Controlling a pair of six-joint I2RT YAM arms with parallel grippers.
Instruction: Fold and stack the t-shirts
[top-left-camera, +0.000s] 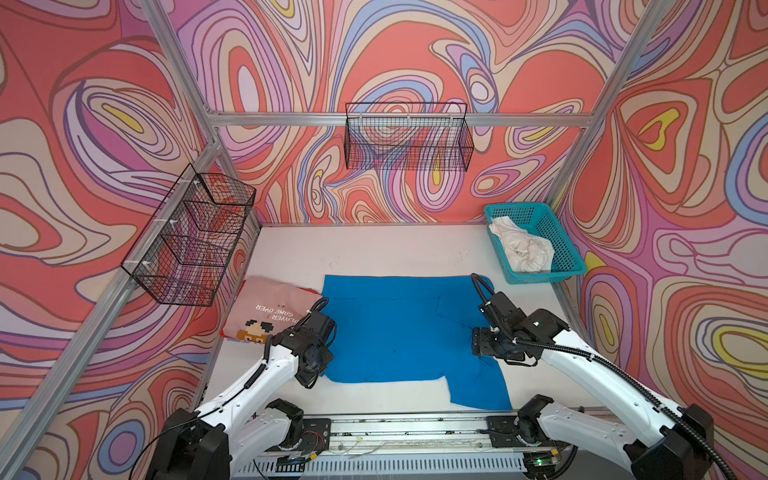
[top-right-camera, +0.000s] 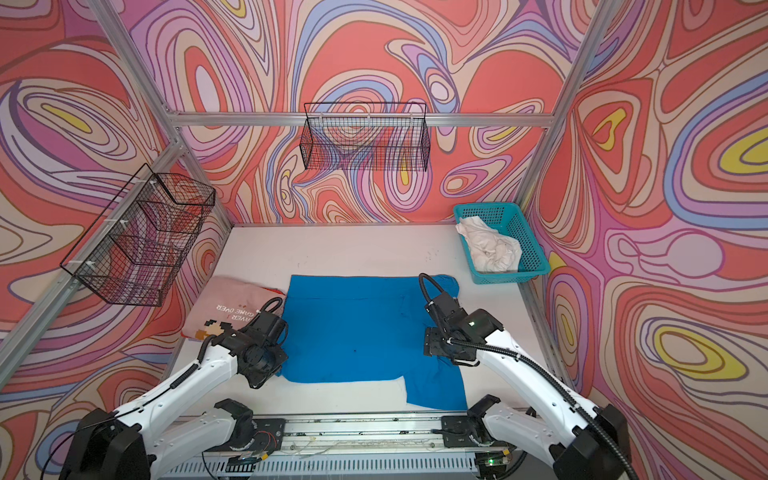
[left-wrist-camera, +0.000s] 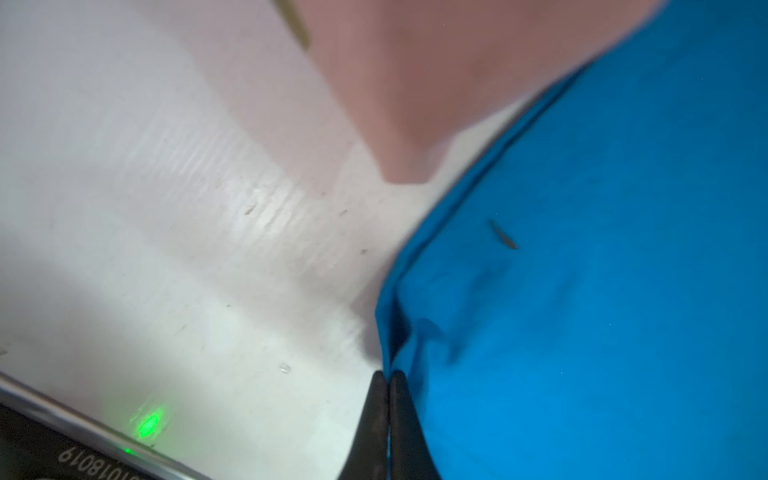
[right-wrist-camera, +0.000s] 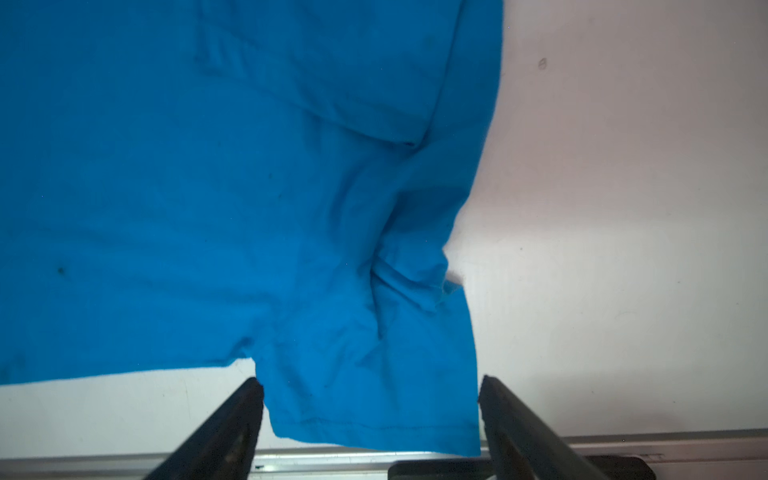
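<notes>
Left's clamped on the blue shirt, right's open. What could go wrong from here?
1. The left gripper pinches only the very edge of the blue t-shirt; the cloth may slip out on lifting.
2. The right gripper is open astride the sleeve; lifting left alone would likely skew the shirt.
3. The folded pink t-shirt lies right beside the left grip; a sweep could drag it.
</notes>
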